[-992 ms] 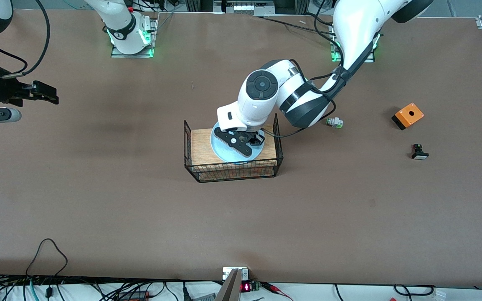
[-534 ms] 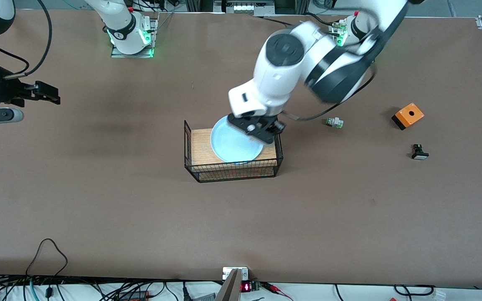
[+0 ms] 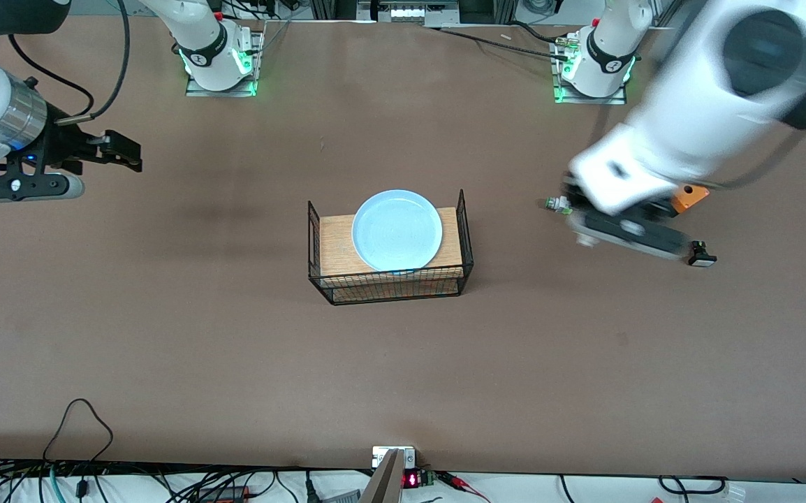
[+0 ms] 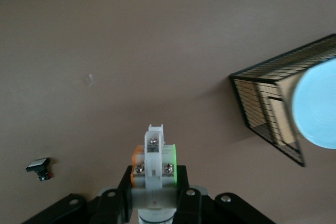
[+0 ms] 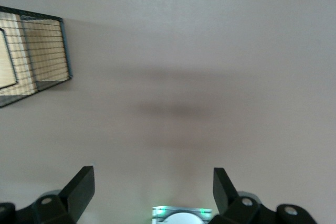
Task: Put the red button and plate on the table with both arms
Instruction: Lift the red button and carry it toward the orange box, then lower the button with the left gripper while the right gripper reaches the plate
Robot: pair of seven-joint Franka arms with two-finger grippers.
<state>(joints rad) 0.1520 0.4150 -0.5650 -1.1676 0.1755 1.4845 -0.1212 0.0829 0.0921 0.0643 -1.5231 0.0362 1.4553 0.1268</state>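
The light blue plate [image 3: 397,230] lies on the wooden board of the black wire rack [image 3: 389,288] in the middle of the brown table [image 3: 235,363]. It also shows in the left wrist view [image 4: 317,106]. My left gripper [image 3: 623,232] is up over the table toward the left arm's end. It is shut [image 4: 154,181] on a small white blocky button [image 4: 155,156] with a green side patch and an orange one. The button's cap end is hidden in the jaws. My right gripper [image 3: 122,152] hangs open and empty [image 5: 152,182] over the right arm's end.
A white piece with a silver-green end [image 3: 557,204], an orange box [image 3: 691,195] and a black button with a white cap [image 3: 702,256] lie on the table under and beside my left gripper. The black button also shows in the left wrist view [image 4: 39,167].
My left arm has risen off the plate and swung toward the left arm's end of the table with the button in its jaws. My right arm has shifted slightly toward the middle.
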